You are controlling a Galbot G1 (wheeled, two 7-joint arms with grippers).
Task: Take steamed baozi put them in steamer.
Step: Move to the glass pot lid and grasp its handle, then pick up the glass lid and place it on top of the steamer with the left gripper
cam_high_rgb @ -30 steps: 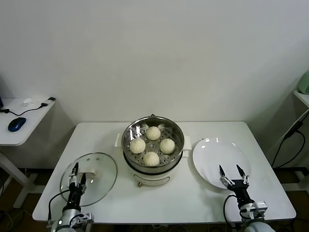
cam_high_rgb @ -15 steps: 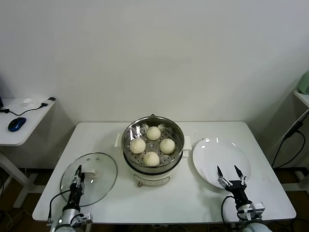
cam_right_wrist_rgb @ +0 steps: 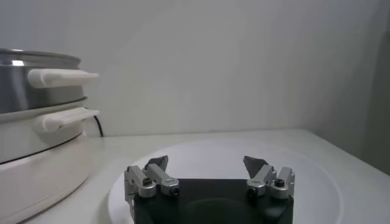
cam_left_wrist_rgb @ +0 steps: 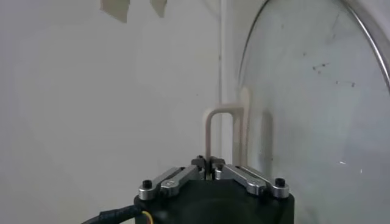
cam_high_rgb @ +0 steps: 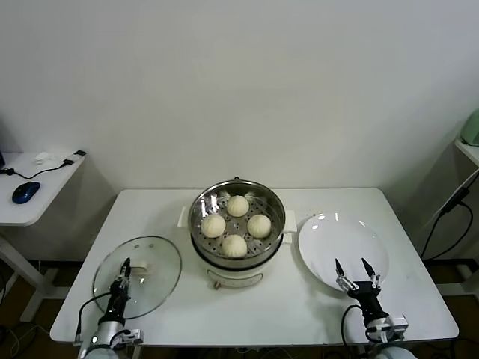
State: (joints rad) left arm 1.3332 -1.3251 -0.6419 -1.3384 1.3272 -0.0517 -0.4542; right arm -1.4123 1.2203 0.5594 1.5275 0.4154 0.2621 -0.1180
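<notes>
One white surface [cam_high_rgb: 314,307] carries everything. Largest on it is the steamer [cam_high_rgb: 237,258] — a round shiny steel pot with a perforated tray inside, set on a cream-white base with side handles, standing at the middle of the surface toward its far edge. The right wrist view shows its steel wall and two pale handles [cam_right_wrist_rgb: 61,77] from the side.

Next comes one round glass lid [cam_high_rgb: 153,258], lying flat near the front-left corner, and one flat white plate [cam_high_rgb: 329,235] toward the front-right, just beside the steamer.

Four baozi sit on the steamer's tray, all smooth, round and cream-white, arranged in a diamond: one at the back [cam_high_rgb: 238,206], one on the left [cam_high_rgb: 213,226], one on the right [cam_high_rgb: 259,225], one at the front [cam_high_rgb: 234,245]. They lie close together, and none is on the plate.

Two grippers are at the front edge. The left gripper [cam_high_rgb: 123,271] is at the handle of the lid with its jaws closing on it. The right gripper [cam_high_rgb: 355,271] is over the near rim of the plate — jaws apart and empty.
</notes>
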